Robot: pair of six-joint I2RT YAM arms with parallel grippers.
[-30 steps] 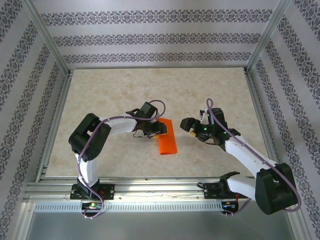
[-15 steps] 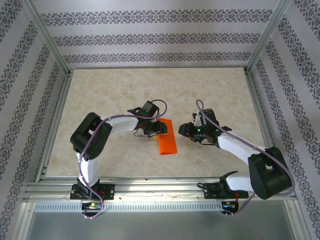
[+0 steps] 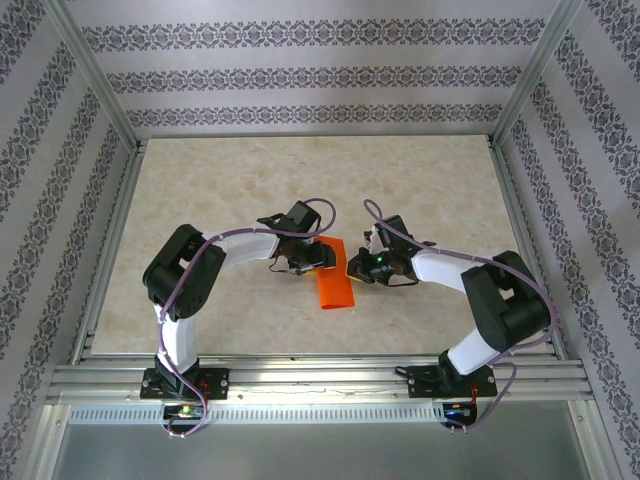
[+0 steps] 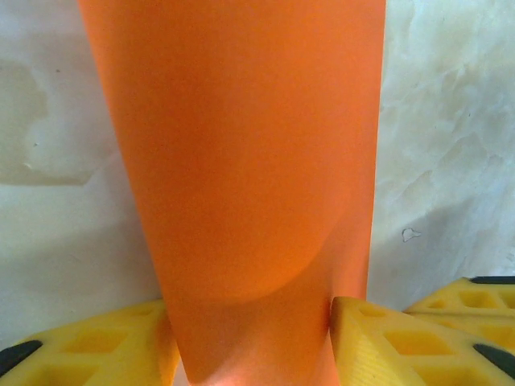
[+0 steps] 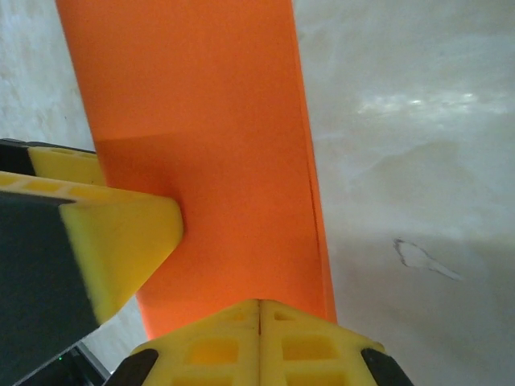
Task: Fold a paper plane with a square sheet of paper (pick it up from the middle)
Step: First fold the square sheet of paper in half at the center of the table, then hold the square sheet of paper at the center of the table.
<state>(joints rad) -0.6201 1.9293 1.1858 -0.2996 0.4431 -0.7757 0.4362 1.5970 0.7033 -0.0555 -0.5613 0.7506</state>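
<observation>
The square sheet of paper (image 3: 338, 290) is bright orange and lies on the table folded into a narrow strip. A paper plane is out of view. My left gripper (image 3: 318, 258) is at the strip's upper left. In the left wrist view the paper (image 4: 241, 161) runs between its yellow fingers (image 4: 378, 338), which stand apart and touch the strip's sides; left gripper (image 4: 251, 354) open. My right gripper (image 3: 352, 268) is at the middle of the strip's right edge, its jaws shut tip to tip (image 5: 259, 310) on top of the paper (image 5: 217, 121). One left finger (image 5: 121, 233) rests on the paper's other edge.
The beige marbled table (image 3: 250, 180) lies inside an aluminium frame (image 3: 300, 375) with patterned walls around it. Both arms bend inward and their wrists nearly meet over the strip. A small dark mark (image 5: 418, 257) shows on the table right of the paper.
My right arm has swung left from open table to the middle of the strip's right edge, and its gripper has gone from open to shut. The left arm and the paper have stayed put.
</observation>
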